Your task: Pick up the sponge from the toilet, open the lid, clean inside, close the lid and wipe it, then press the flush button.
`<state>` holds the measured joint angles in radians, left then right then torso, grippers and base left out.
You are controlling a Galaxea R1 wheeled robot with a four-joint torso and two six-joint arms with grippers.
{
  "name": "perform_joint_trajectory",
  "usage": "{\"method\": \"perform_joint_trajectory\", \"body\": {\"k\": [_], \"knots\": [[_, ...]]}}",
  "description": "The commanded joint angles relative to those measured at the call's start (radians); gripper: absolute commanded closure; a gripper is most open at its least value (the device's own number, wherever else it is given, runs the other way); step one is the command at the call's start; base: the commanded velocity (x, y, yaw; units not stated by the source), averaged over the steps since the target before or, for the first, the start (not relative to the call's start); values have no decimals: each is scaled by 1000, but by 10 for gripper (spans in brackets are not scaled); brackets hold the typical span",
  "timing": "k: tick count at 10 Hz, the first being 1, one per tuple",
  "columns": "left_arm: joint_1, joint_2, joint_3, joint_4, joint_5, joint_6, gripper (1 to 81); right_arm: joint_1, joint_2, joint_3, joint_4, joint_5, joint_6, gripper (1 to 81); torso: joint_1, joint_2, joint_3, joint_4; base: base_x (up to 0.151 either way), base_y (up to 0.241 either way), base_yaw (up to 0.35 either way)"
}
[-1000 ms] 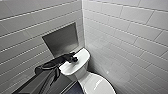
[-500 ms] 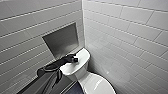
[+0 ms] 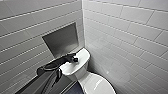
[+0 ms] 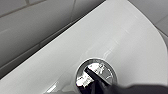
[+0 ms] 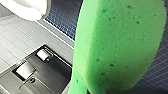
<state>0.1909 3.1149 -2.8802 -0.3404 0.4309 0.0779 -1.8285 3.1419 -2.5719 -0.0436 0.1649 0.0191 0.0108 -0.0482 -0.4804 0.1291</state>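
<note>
Flush button (image 4: 106, 70): centre of tank top (image 4: 62, 50) of toilet (image 3: 86, 56); directly under left gripper (image 3: 74, 59), which touches it from above; left arm nearer; its jaws closed; right gripper clamped on sponge (image 5: 120, 45), well apart.

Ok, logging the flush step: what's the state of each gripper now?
Left gripper: at the button; closed.
Right gripper: holding the sponge.

Soft, even light; glare streaks the glossy toilet (image 4: 120, 37), the sponge (image 5: 120, 45) blurs close up, wall tiles (image 3: 125, 25) bow toward frame edges.
</note>
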Motion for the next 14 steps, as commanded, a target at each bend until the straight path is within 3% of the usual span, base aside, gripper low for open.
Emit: {"method": "perform_joint_trajectory", "body": {"k": [1, 4, 6, 8, 9, 11, 14], "knots": [[-273, -33, 9, -117, 204, -1, 811, -62, 23, 26, -13, -93, -2, 811, 0, 0, 0, 0, 0, 0, 0], [-327, -73, 18, -211, 238, -1, 811, -67, 22, 26, -10, -70, -2, 811, 0, 0, 0, 0, 0, 0, 0], [-330, -126, 60, -273, 377, 28, 811, -58, 16, 21, -2, -70, -1, 811, 0, 0, 0, 0, 0, 0, 0], [-285, -226, 185, -380, 482, 147, 811, -27, -3, 20, -2, -70, -1, 811, 0, 0, 0, 0, 0, 0, 0], [-264, -292, 267, -439, 485, 190, 811, -18, -9, 20, -2, -70, 1, 811, 0, 0, 0, 0, 0, 0, 0], [-244, -448, 529, -465, 468, 192, 811, -3, -23, 15, -5, -70, 2, 811, 0, 0, 0, 0, 0, 0, 0], [-158, -701, 954, -447, 299, 181, 811, 57, -41, 12, -1, -70, 8, 811, 0, 0, 0, 0, 0, 0, 0]]}}
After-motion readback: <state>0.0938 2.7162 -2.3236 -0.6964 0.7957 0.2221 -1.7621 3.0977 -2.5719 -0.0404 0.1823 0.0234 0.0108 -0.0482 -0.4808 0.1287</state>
